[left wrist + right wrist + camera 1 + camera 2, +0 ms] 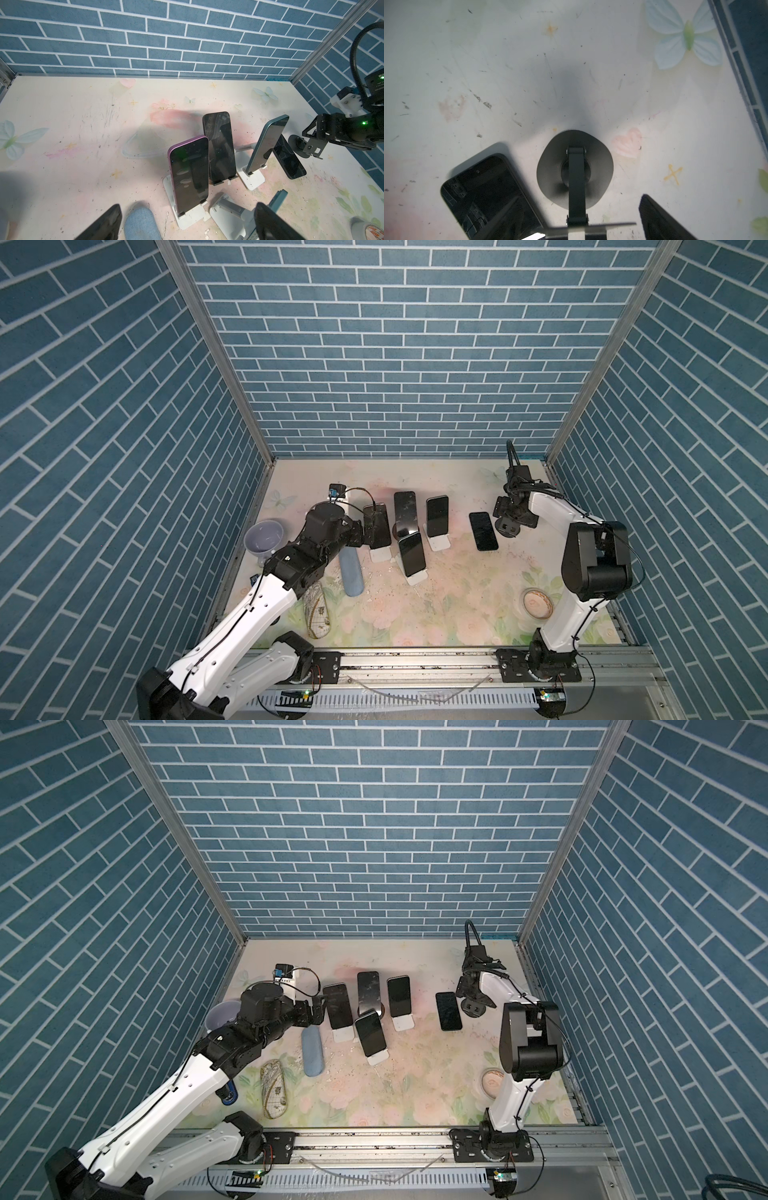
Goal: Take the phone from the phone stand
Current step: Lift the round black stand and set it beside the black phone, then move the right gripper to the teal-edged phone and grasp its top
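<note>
The phone [483,531] lies flat, screen up, on the floral table [457,614], just beside the round base of the dark stand [509,529] and off its cradle, as both top views show. The right gripper [506,517] hangs directly above that stand with its jaws parted, gripping nothing. In the right wrist view one of its fingers [660,220] shows to one side of the stand's upper plate, and a blurred one shows on the other side, over the phone's corner. Across the table, the left gripper [368,533] stands wide open and empty, its tips just beside a purple phone [190,174] propped nearly upright on a white stand [189,218]. Between the two arms, also propped up, are a black phone [405,512], a teal phone [437,516] and, nearest the rail, a fourth phone [411,553]. A lilac mug [264,537] sits at the table's left edge beside the left arm. A blue case [351,572] and a patterned case [316,616] lie close under that arm, and a small bowl [537,603] rests near the right arm's base
</note>
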Robot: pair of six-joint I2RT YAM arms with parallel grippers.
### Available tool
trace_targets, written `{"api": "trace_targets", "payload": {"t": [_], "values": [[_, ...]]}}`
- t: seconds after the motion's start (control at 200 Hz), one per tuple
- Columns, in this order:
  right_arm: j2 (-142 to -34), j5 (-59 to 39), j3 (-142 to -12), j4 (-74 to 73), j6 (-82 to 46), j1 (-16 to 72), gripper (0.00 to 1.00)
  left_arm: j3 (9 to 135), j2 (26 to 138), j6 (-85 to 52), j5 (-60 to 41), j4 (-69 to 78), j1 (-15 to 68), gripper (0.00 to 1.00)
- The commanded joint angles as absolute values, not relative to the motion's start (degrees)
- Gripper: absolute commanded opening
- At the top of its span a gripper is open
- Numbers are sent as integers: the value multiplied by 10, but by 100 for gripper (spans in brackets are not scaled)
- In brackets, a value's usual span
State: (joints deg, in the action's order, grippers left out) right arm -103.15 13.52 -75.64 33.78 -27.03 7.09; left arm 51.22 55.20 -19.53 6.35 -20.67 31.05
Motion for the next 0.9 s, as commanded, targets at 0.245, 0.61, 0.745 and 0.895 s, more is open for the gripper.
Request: {"api": "trace_targets", "payload": {"t": [0.245,0.61,0.745,0.895], "values": [[-905,64,-741,384,-218,89,87,524,557,-226,91,-249,316,100],[-812,55,-654,363,-200,211,86,514,605,-226,65,-233,348,100],[-781,37,-625,336,-217,242,86,497,593,-226,52,-198,357,100],[-747,14,-578,285,-218,265,85,475,566,-218,52,-157,357,100]]}}
